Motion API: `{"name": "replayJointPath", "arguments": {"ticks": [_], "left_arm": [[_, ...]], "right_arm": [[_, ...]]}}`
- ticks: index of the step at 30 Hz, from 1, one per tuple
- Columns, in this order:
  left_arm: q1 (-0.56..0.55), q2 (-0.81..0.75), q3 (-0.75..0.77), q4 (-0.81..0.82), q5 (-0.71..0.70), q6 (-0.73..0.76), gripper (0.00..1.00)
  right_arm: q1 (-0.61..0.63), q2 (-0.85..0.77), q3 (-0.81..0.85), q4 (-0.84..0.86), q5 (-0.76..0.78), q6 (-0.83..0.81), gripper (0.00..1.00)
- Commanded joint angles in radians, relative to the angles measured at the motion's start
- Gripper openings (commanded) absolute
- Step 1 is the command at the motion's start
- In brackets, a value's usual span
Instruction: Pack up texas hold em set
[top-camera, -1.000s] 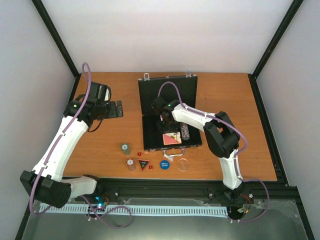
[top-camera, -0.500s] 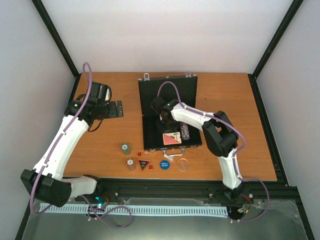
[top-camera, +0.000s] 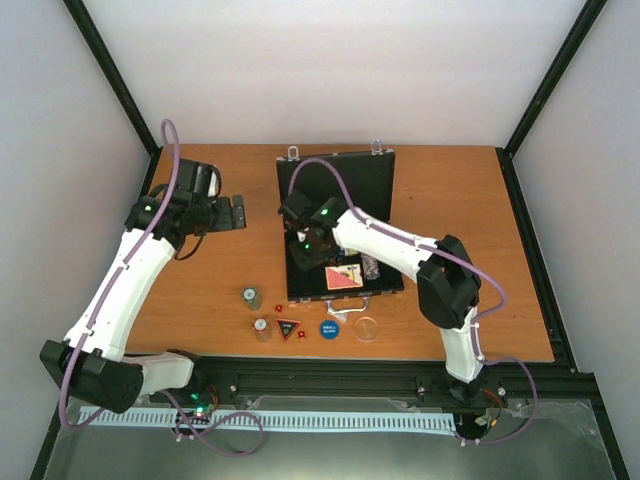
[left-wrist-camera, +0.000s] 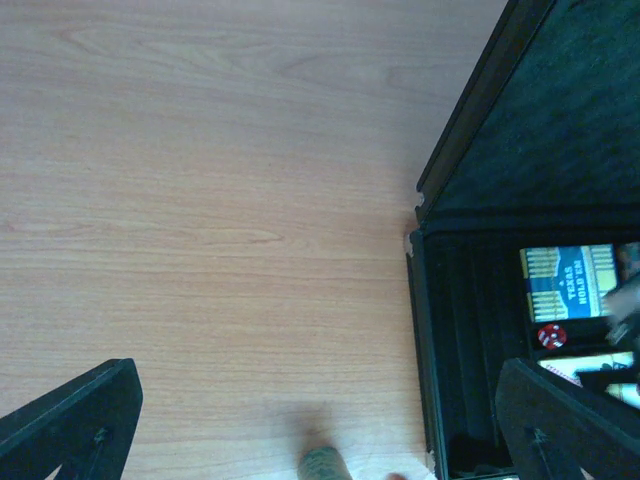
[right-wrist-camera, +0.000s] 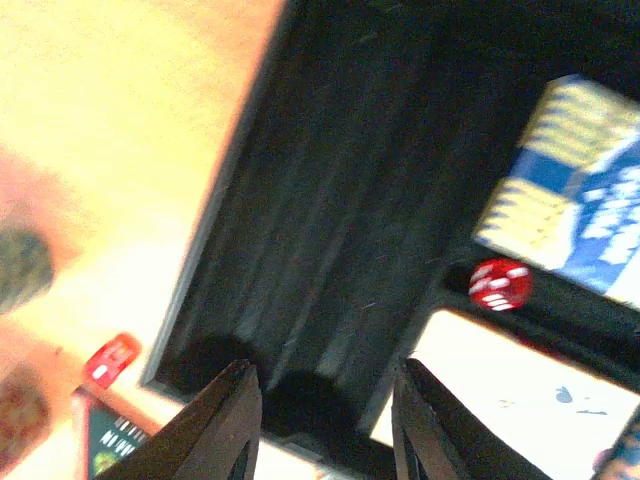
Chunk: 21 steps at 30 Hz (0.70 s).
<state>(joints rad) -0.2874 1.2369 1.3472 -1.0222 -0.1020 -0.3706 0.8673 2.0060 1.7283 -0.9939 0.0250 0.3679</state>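
The black briefcase (top-camera: 340, 185) lies open mid-table, lid to the back. Its base holds a blue card deck (left-wrist-camera: 570, 280), a red die (right-wrist-camera: 500, 283), a second deck (top-camera: 343, 277) and a chip stack (top-camera: 372, 265). My right gripper (top-camera: 305, 250) is open and empty, hovering over the empty left slots of the base (right-wrist-camera: 300, 250). My left gripper (top-camera: 235, 213) is open and empty above bare table left of the case (left-wrist-camera: 425, 330). On the table in front lie two chip stacks (top-camera: 250, 297) (top-camera: 262, 328), two red dice (top-camera: 279, 306) (top-camera: 301, 335) and the blue round button (top-camera: 329, 328).
A dark triangular marker (top-camera: 288, 326) and a clear round disc (top-camera: 367, 328) lie among the loose pieces near the front edge. The case's silver latches (top-camera: 294, 153) stick up at the back. Black frame posts stand at the table's corners.
My right gripper has moved left across the case base, from over the decks to the left slots. The left arm has shifted only slightly.
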Motion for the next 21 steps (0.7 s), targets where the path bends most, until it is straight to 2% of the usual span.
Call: {"name": "replayJointPath", "arguments": {"ticks": [1, 3, 9, 21], "left_arm": [[0.001, -0.016, 0.069, -0.024, 0.000, 0.000, 1.00], [0.001, -0.025, 0.069, -0.028, -0.002, -0.002, 1.00], [0.001, -0.050, 0.053, -0.043, 0.005, -0.016, 1.00], [0.001, -0.106, 0.008, -0.061, -0.003, -0.017, 1.00]], "right_arm": [[0.106, -0.002, 0.017, -0.056, -0.023, 0.021, 0.43], [0.153, 0.015, 0.023, -0.055, -0.040, 0.037, 0.49], [0.252, 0.077, 0.071, -0.045, -0.076, 0.063, 0.49], [0.275, 0.171, 0.088, -0.018, -0.132, 0.067, 0.49]]}}
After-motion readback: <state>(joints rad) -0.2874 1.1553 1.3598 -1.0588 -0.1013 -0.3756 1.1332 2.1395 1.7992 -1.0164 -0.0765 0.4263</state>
